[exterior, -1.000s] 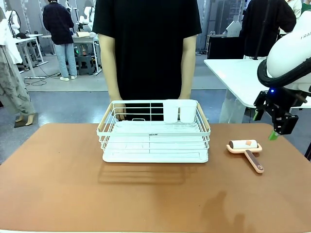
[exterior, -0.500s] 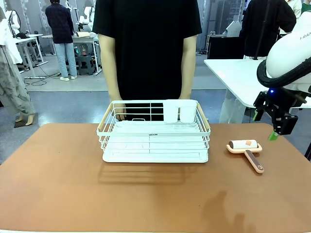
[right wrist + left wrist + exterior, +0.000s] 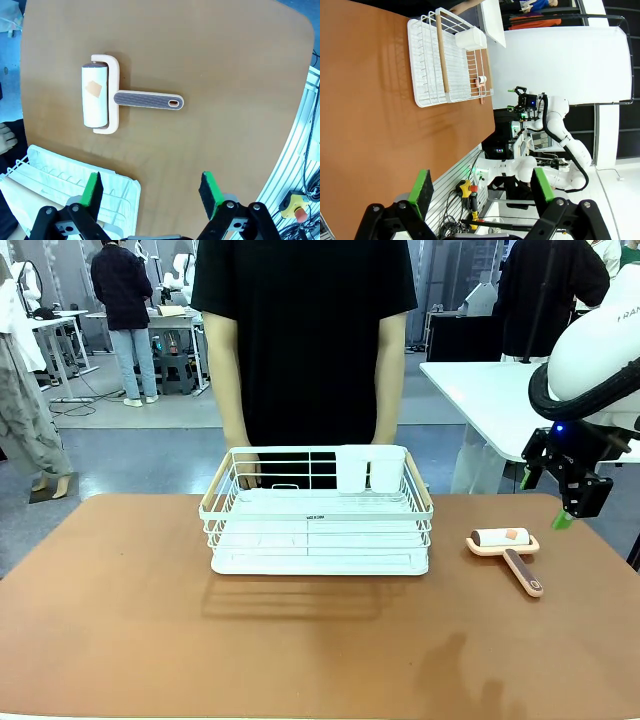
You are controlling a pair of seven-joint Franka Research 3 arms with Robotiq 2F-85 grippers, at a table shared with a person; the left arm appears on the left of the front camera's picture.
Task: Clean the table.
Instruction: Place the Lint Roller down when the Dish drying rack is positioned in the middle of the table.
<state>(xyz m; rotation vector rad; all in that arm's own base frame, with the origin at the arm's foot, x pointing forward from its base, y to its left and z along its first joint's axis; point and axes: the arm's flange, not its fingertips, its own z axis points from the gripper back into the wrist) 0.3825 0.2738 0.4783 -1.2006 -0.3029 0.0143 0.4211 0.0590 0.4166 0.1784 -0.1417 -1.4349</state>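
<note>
Meanwhile nothing has shifted: the right gripper (image 3: 570, 502) still hovers, green pads spread, above the peach-framed lint roller (image 3: 505, 549) on the terracotta table (image 3: 150, 630).

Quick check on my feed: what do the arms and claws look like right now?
The right arm is glossy white with a black ribbed cable hose and a small blue light. The right claw is black with green pads. The left claw is the same: black fingers, green pads.
</note>
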